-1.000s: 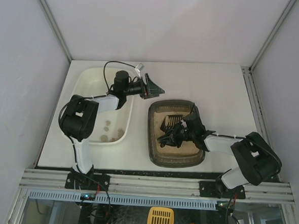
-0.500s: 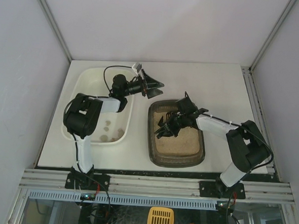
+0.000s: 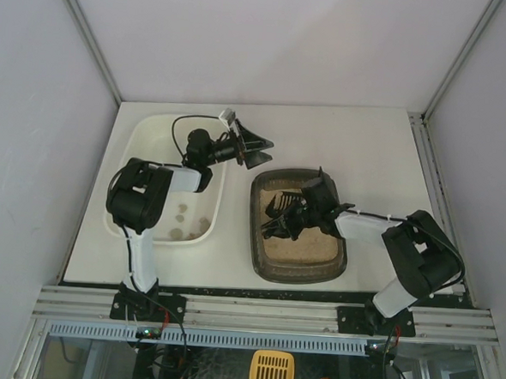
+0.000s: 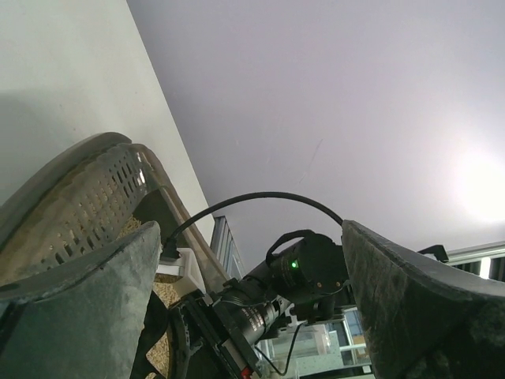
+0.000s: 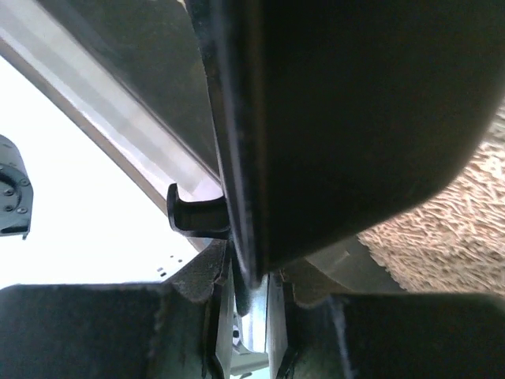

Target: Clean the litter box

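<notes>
Litter box [image 3: 297, 276], white tray [image 3: 154, 125] just left of it. Right tool [image 3: 301, 215], pinching dark scoop [image 3: 279, 208], is inside the box. Left tool [image 3: 257, 149], spread, hovers near its far-left corner. Clumps [image 3: 183, 209] in the tray suggest cleaning is partway.

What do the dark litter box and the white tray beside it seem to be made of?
Litter box: probably matte dark plastic; thick moulded rim, rounded corners. White tray: likely glossy plastic; smooth, shiny walls. Litter: beige, sandy grains.
</notes>
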`<state>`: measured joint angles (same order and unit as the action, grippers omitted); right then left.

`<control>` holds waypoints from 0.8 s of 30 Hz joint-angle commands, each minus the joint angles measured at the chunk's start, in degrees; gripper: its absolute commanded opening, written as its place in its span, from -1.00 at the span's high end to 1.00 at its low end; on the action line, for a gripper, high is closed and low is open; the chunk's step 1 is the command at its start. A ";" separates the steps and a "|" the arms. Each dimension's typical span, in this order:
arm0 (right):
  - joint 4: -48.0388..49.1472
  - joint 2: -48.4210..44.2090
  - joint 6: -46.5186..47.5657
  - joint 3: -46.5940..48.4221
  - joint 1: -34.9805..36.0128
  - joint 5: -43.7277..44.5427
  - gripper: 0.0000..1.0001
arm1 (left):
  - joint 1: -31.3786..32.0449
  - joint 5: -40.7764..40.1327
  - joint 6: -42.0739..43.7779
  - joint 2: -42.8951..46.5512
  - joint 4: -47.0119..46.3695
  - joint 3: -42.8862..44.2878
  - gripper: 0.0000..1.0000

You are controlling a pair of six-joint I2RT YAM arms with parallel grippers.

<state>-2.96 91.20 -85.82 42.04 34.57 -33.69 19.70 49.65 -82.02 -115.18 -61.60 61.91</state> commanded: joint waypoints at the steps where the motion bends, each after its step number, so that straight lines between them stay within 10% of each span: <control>1: 7.80 2.77 -9.49 -3.50 1.24 0.60 1.00 | -1.34 -0.65 -0.69 0.64 -2.70 -1.01 -0.99; 24: 17.70 3.53 1.64 -1.46 0.65 9.31 1.00 | -1.46 2.64 -2.06 -1.56 -2.94 1.39 -0.99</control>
<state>13.21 96.44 -87.46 41.89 35.44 -27.62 18.44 49.93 -83.55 -115.46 -62.89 61.82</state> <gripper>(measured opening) 0.142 0.996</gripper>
